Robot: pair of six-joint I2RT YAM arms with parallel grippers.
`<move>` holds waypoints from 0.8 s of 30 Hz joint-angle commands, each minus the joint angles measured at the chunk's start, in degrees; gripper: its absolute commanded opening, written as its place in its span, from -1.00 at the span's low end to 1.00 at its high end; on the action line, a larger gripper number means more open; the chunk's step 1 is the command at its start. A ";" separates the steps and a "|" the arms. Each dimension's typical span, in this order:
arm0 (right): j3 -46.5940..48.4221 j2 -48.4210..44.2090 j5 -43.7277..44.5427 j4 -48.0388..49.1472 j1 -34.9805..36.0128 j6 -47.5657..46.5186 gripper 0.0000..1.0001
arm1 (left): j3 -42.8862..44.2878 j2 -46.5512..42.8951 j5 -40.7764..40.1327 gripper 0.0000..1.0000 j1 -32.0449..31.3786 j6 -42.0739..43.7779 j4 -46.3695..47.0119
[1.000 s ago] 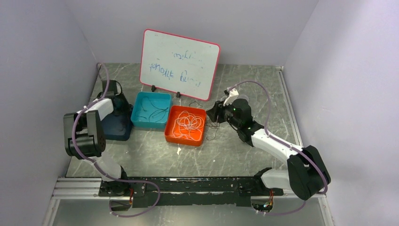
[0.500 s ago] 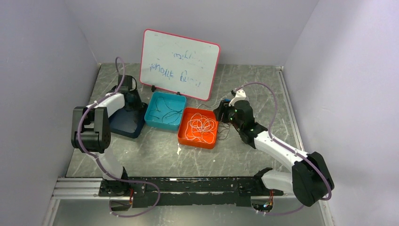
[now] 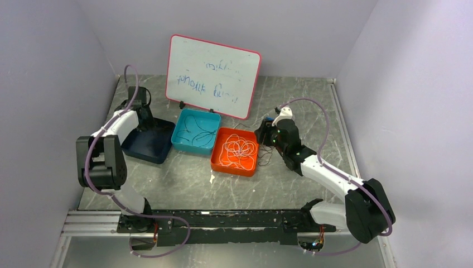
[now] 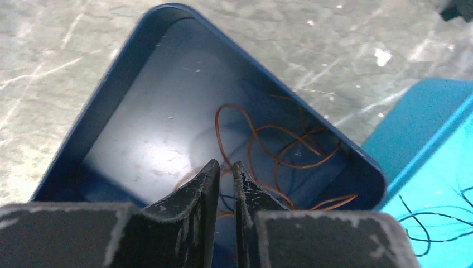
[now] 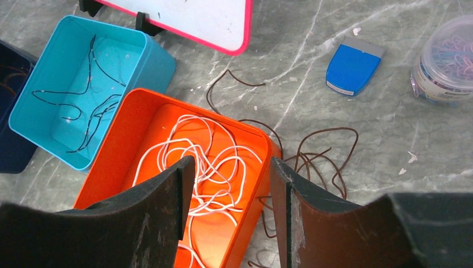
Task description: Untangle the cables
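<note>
Plainly legible writing is scarce: the whiteboard (image 3: 215, 75) at the back of the table (image 3: 178, 181) carries two lines of blue scrawl, but no word of it can be made out. The band around the clear tub of coloured clips (image 5: 446, 56) is too small to read, and the blue eraser (image 5: 352, 68) beside it shows no lettering.

The cables lie sorted by colour. Reddish cables (image 4: 217, 134) curl in the navy tray (image 4: 162, 125). Thin black cables (image 5: 103, 109) lie in the teal tray (image 5: 158, 68), and a tangle of white cables (image 5: 206, 167) fills the orange tray (image 5: 111, 145). Dark brown cables (image 5: 318, 159) loop loose on the table, right beside the orange tray's right wall.

The left gripper (image 4: 226, 164) hangs over the navy tray with its fingers barely parted. Only a thin slit shows between them, and nothing is pinched in it. The reddish loops lie below its tips.

The right gripper (image 5: 231, 162) hovers over the orange tray's right side, its fingers about half open and holding nothing.
</note>
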 commanded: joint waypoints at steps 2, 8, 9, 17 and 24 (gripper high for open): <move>0.90 0.36 1.57 -0.39 0.21 0.16 0.11 | 3.46 0.30 -2.47 -0.50 3.66 0.07 -3.36; 0.98 0.24 2.27 -0.73 0.18 0.20 0.11 | 4.19 -1.67 -1.91 -0.18 5.70 1.18 -3.08; 1.08 0.24 2.43 -0.81 0.21 0.21 0.11 | 4.17 -2.44 -1.44 -0.15 5.71 1.68 -2.74; 4.56 3.63 5.41 -5.68 -0.30 2.05 0.22 | 1.63 -10.12 1.60 -0.05 5.42 3.20 0.01; 10.14 11.20 6.82 -11.05 -3.70 2.96 0.26 | -0.68 -15.54 2.58 -0.04 3.45 3.11 1.17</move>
